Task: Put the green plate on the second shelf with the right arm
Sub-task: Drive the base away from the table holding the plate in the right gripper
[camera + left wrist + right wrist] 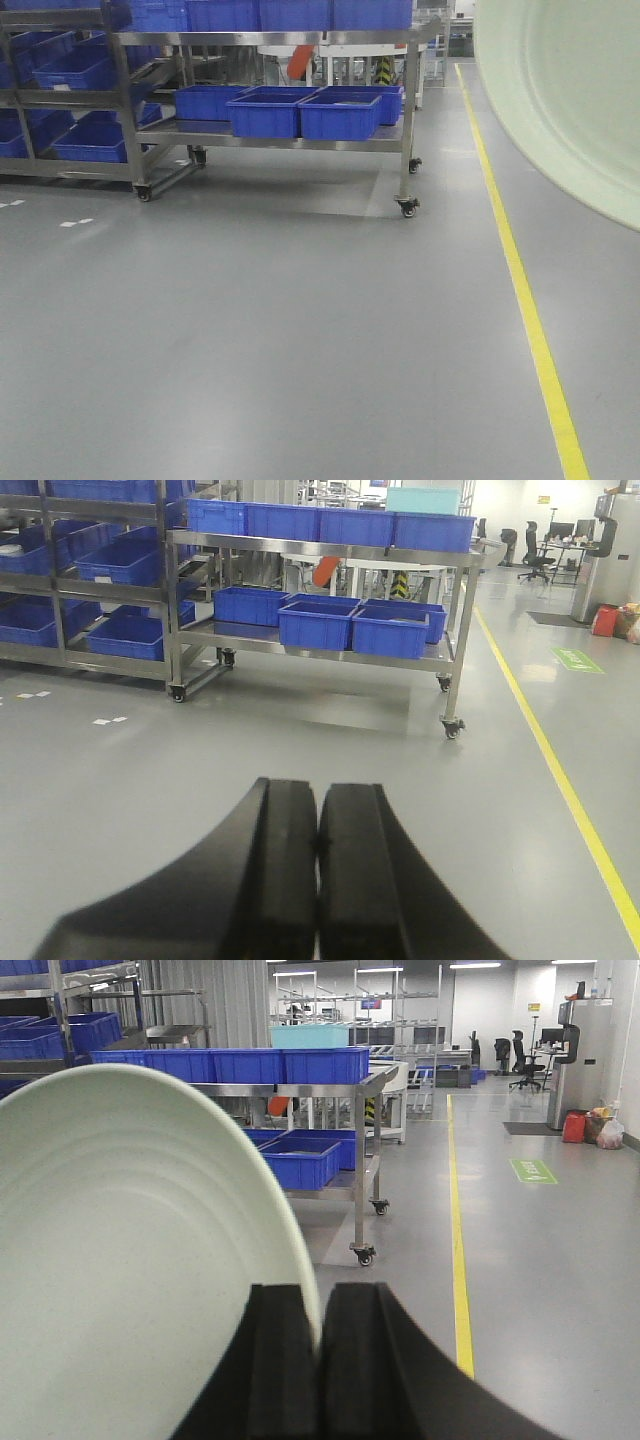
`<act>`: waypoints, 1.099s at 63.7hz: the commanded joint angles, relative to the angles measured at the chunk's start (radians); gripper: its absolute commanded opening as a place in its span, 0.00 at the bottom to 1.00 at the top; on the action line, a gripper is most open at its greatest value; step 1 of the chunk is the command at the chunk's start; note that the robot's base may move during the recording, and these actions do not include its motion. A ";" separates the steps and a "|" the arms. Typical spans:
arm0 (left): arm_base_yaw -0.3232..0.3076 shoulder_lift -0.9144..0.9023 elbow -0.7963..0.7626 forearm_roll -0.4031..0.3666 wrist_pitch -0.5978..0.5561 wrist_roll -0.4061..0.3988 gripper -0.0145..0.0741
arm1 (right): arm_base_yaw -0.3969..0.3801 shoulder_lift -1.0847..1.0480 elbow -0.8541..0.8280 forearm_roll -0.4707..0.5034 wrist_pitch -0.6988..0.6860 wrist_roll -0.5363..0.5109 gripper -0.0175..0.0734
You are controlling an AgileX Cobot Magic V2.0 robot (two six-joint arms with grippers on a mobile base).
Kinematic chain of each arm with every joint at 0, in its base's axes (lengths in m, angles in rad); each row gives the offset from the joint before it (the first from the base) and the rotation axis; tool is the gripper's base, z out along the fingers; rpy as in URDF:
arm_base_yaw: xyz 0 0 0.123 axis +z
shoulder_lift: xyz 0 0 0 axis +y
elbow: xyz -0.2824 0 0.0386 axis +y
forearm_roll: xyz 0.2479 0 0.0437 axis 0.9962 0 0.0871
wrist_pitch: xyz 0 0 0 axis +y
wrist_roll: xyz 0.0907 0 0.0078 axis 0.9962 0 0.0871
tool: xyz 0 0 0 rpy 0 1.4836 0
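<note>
The pale mint-green plate [130, 1260] fills the left of the right wrist view, held on edge. My right gripper [318, 1305] is shut on its rim, one finger on each face. The plate also shows in the front view [570, 90] at the top right, lifted in the air close to the camera. My left gripper [318, 805] is shut and empty, pointing over the grey floor. A steel rack on castors [405, 120] stands ahead with blue bins on its shelves; it also shows in the right wrist view [360, 1150] and the left wrist view [460, 630].
Several blue bins [265, 112] sit on the rack's lower shelf. A second rack of blue bins [70, 100] stands at the left. A yellow floor line [525, 290] runs along the right. Chairs and a machine [575, 1050] stand far off.
</note>
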 commanded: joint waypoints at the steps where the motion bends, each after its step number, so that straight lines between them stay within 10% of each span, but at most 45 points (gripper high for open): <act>1: -0.002 -0.017 0.041 -0.003 -0.083 -0.004 0.31 | 0.001 0.011 -0.034 0.008 -0.112 0.008 0.23; 70: -0.002 -0.017 0.041 -0.003 -0.083 -0.004 0.31 | 0.001 0.011 -0.034 0.008 -0.112 0.008 0.23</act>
